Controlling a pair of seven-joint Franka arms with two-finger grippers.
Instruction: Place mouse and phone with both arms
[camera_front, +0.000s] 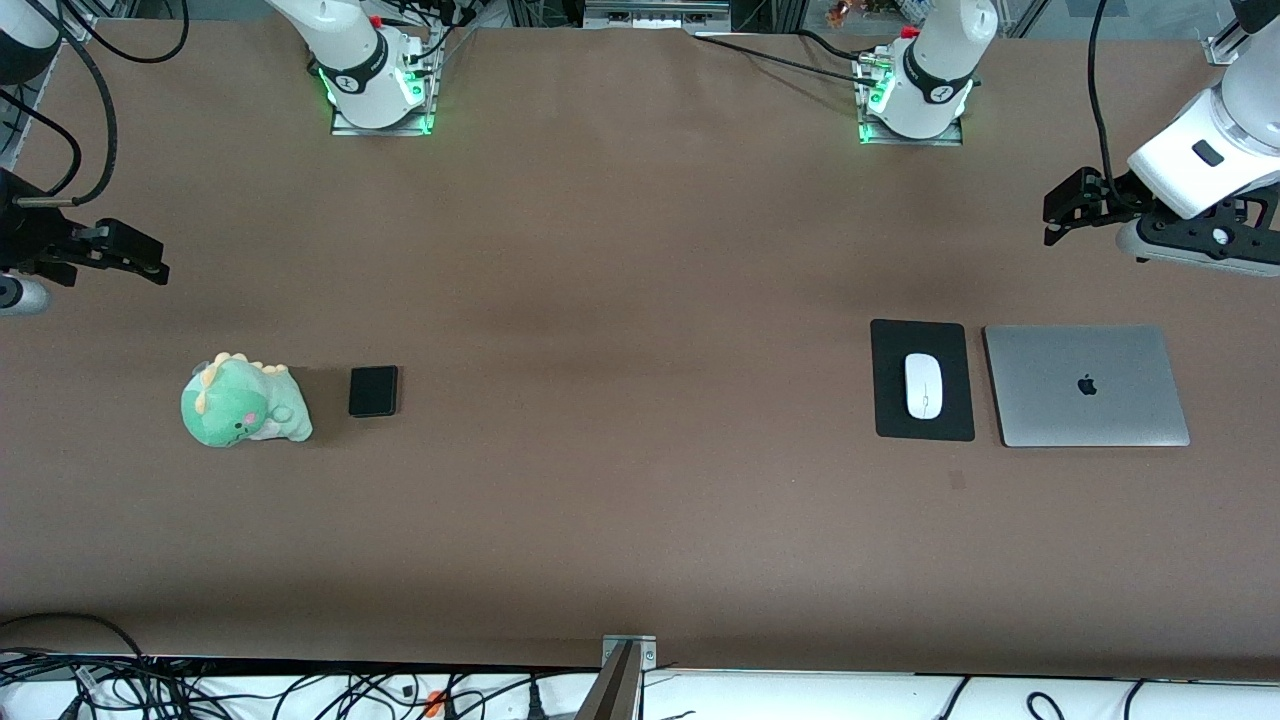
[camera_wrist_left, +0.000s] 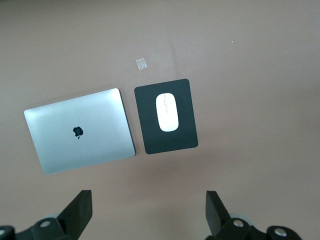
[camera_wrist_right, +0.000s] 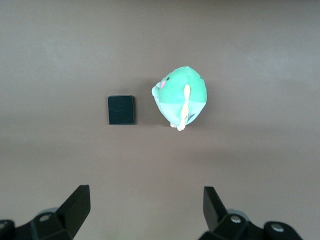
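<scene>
The white mouse lies on a black mouse pad toward the left arm's end of the table. The small black phone lies flat on the table toward the right arm's end, beside a green plush dinosaur. My left gripper hangs open and empty high above the table near that end's edge. My right gripper hangs open and empty above the table at the right arm's end.
A closed silver laptop lies beside the mouse pad, closer to the table's end. The green plush dinosaur sits next to the phone. A small pale tag lies on the table near the pad.
</scene>
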